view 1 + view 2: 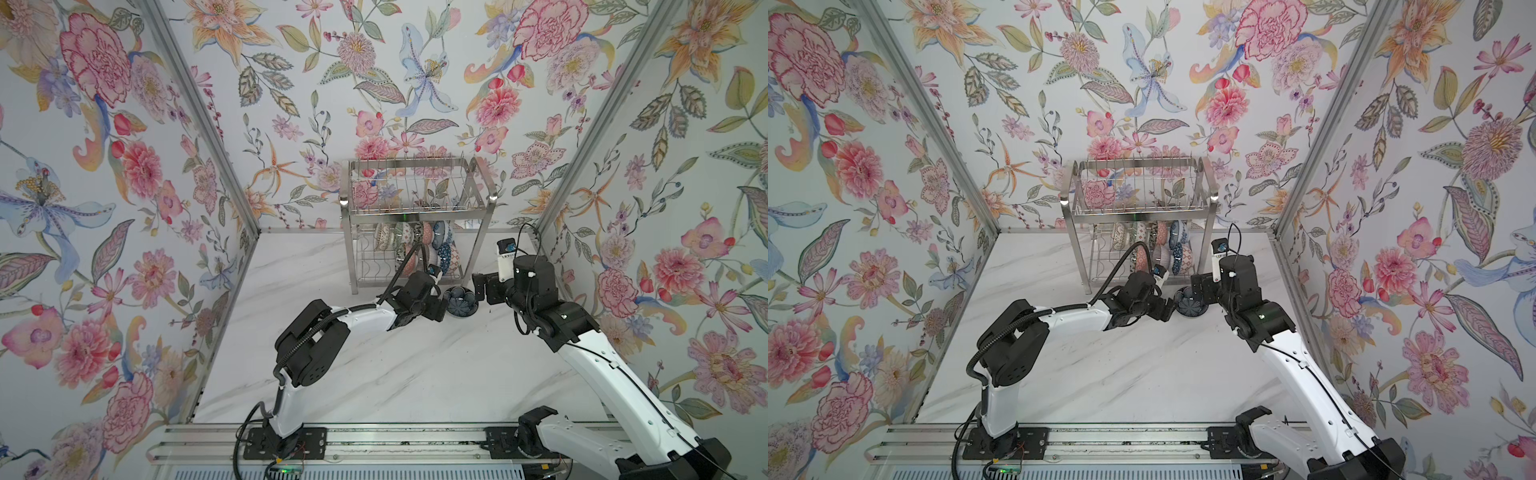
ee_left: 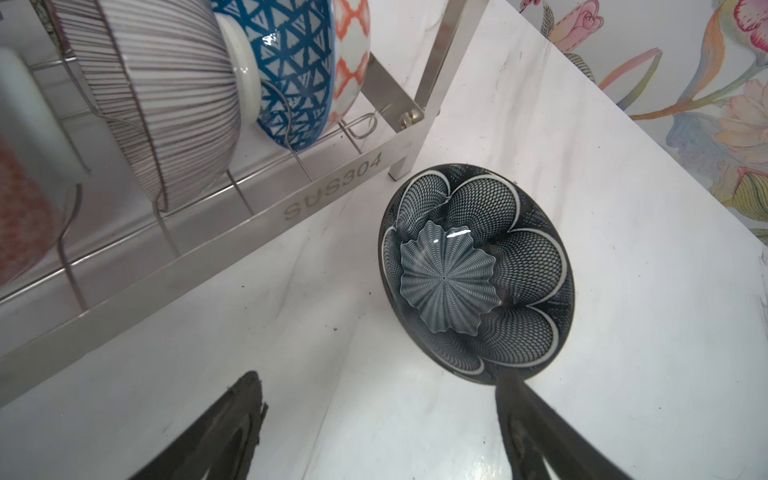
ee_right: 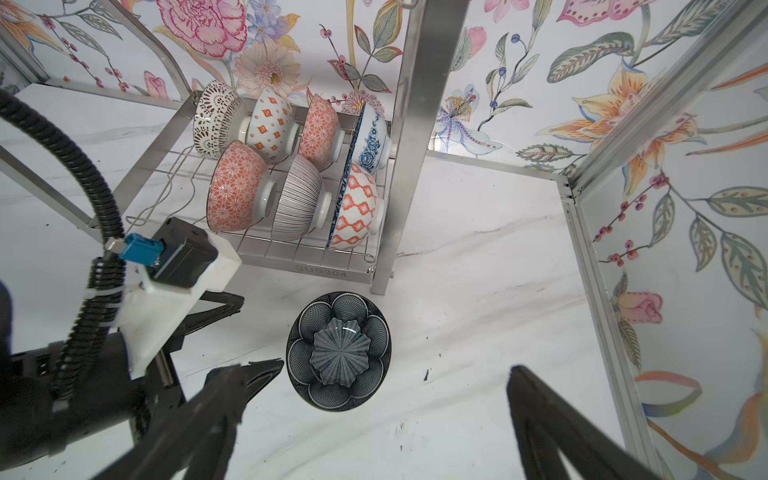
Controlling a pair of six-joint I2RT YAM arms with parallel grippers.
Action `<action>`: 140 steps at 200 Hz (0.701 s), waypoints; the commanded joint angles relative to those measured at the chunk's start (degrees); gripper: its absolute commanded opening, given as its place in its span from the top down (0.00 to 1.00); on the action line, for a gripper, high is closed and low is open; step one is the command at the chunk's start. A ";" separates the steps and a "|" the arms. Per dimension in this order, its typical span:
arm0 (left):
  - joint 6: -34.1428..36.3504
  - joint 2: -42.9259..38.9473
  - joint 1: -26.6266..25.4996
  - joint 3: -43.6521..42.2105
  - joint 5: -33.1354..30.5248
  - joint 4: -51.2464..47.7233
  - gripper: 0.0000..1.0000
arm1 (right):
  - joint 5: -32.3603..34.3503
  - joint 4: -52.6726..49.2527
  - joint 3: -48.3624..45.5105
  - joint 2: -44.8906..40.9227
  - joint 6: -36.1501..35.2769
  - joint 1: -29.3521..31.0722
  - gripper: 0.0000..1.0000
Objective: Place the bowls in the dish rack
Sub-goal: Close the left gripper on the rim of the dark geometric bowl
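The left gripper [image 2: 376, 380] is spread wide and grasps nothing. One of its fingers [image 2: 536, 424] sits at the near rim of the dark net-patterned bowl [image 2: 478, 274]; whether it touches, I cannot tell. That bowl stands upright on the marble table [image 2: 623, 291] just ahead of the gripper, apparently the last one to load. Beyond it, the dish rack [image 3: 424, 124] props the other bowls [image 3: 307, 166] on edge in its lower wires. The right gripper [image 3: 395, 365] faces the same bowl from the opposite side, released and empty, perhaps to steady it.
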 commanded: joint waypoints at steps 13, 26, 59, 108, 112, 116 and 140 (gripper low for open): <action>-1.30 3.62 -0.76 6.13 1.97 -1.53 0.16 | -0.25 -0.66 -0.76 -1.14 0.69 -0.67 0.01; -1.54 5.29 -0.76 7.65 2.43 -2.19 0.19 | -0.34 -0.57 -0.85 -1.11 0.63 -0.68 0.01; -1.80 8.99 -0.88 11.58 3.49 -3.98 0.35 | -0.41 -0.12 -1.25 -1.48 0.62 -0.97 0.01; -1.10 12.24 -0.91 14.11 1.95 -5.50 0.45 | -0.87 0.74 -1.88 -1.95 0.59 -1.30 0.01; -0.90 12.44 -0.89 14.32 1.69 -5.68 0.45 | -0.87 0.75 -1.97 -1.98 0.61 -1.36 0.01; -0.81 12.73 -0.88 14.50 1.51 -5.91 0.46 | -0.87 0.83 -2.00 -1.98 0.55 -1.38 0.01; -0.51 14.02 -0.84 15.44 1.38 -6.48 0.51 | -1.13 1.24 -2.34 -2.17 0.57 -1.45 0.01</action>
